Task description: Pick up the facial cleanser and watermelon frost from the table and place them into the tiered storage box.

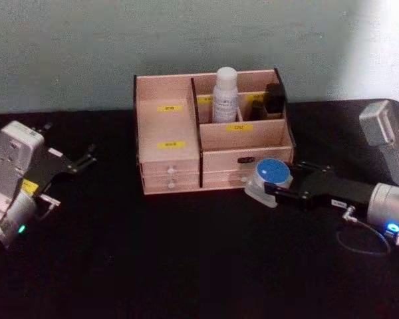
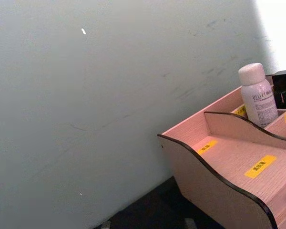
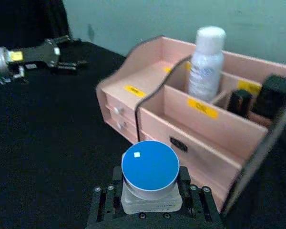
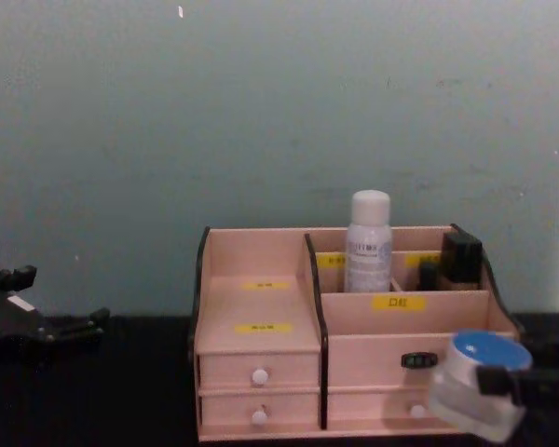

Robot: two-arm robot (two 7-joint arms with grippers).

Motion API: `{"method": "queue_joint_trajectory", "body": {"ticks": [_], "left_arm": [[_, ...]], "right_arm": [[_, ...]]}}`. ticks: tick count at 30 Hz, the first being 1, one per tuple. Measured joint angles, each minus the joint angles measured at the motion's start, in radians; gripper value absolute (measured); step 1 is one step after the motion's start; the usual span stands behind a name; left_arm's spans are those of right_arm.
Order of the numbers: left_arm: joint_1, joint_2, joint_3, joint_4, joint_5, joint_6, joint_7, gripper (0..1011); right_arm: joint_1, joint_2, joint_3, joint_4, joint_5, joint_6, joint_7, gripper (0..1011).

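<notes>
The tiered storage box (image 1: 169, 126) stands at the back middle of the black table; it also shows in the chest view (image 4: 261, 298). A white bottle with a pale cap (image 1: 225, 95) stands upright in one of its rear compartments. My right gripper (image 1: 271, 186) is shut on a round white jar with a blue lid (image 1: 270, 171), held tilted just in front of the box's lower right drawers (image 4: 480, 372). I cannot tell which of the two is the facial cleanser and which the watermelon frost. My left gripper (image 1: 85, 158) rests open at the far left, away from the box.
Dark items (image 1: 274, 98) fill the box's rear right compartment. The front right compartment (image 3: 200, 126) and the wide left tier (image 2: 238, 162) hold nothing. A pale wall (image 4: 279, 112) rises right behind the box. Bare black tabletop (image 1: 153, 259) lies in front.
</notes>
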Motion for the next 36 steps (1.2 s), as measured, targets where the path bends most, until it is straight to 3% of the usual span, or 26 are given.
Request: {"method": "queue_joint_trajectory", "body": {"ticks": [13,25,36], "left_arm": [[0.000,0.000,0.000,0.000,0.000,0.000,0.000,1001],[0.000,0.000,0.000,0.000,0.000,0.000,0.000,1001],[0.000,0.000,0.000,0.000,0.000,0.000,0.000,1001]], "right_arm": [[0.108,-0.034,-0.079,0.006,-0.009,0.007,0.032,699],[0.227,-0.106,-0.150,0.087,-0.033,0.005,0.051,699],[0.299,-0.158,-0.188,0.148,-0.050,-0.004,0.064,699]]}}
